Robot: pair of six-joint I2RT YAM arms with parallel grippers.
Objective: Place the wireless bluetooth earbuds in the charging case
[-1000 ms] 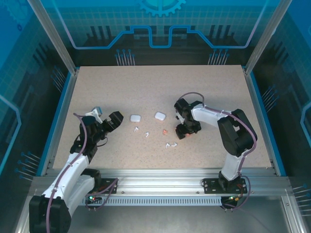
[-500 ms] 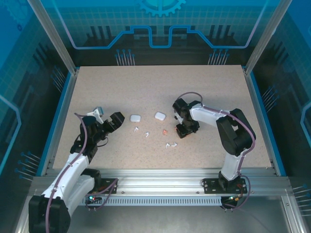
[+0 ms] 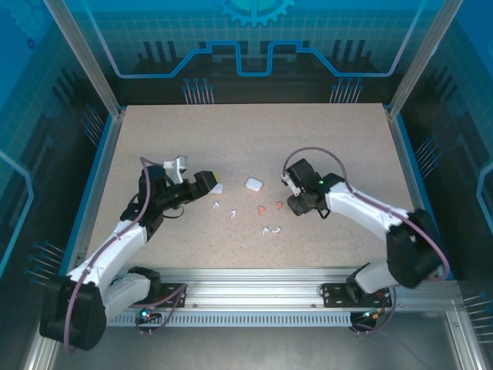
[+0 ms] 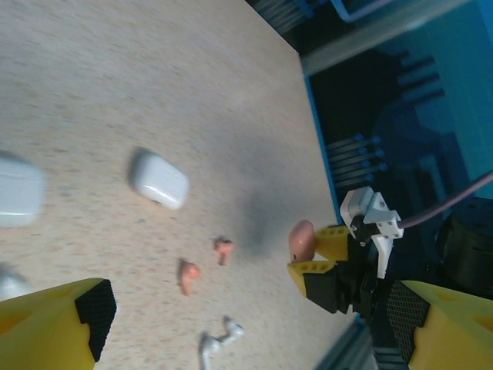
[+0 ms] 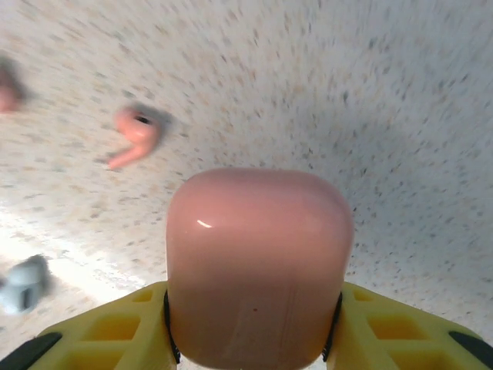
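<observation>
right gripper (image 5: 254, 327) is clenched on the closed salmon case (image 5: 258, 262), held above the table (image 3: 323, 139) middle. salmon earbuds (image 3: 263, 209) lie just beside, toward the near edge. left gripper (image 3: 192, 176) is spread wide beside a white case (image 3: 217, 187). likely next: get the lid open.

No text, label, brand or number can be read anywhere. The only sign is a gear emblem (image 3: 256, 9) drawn in light blue on the blue back wall (image 3: 347, 38), with circuit-like lines beneath it. It carries no letters.
</observation>
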